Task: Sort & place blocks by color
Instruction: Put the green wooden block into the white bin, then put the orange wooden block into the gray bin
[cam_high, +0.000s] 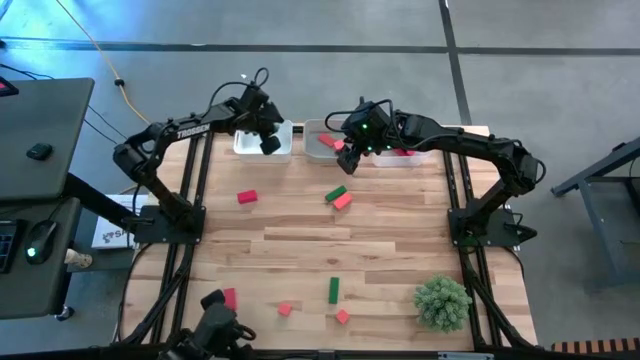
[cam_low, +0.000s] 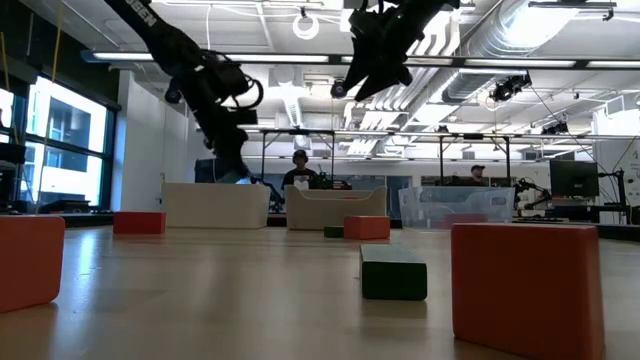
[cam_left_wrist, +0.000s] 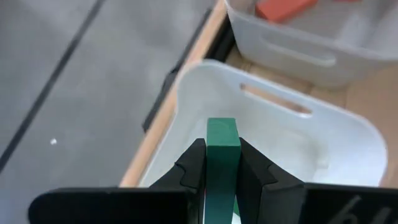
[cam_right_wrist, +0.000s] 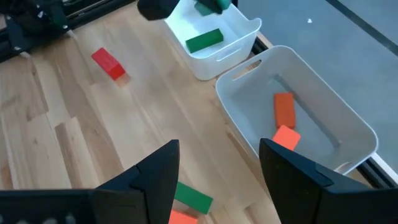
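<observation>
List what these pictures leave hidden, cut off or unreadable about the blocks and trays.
- Left tray, high view: the left gripper, shut on a green block, covers its inside.
- Right tray, high view: the right arm hides most of its contents; only a bit of red shows.
- Red block, high view: half covered by dark gear at the near edge.
- Left and middle trays, low view: walls hide the contents.
- Right gripper, open, empty.

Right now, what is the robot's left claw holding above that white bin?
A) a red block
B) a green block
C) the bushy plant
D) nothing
B: the left gripper is clamped on a green block, poised over the white tray.
</observation>
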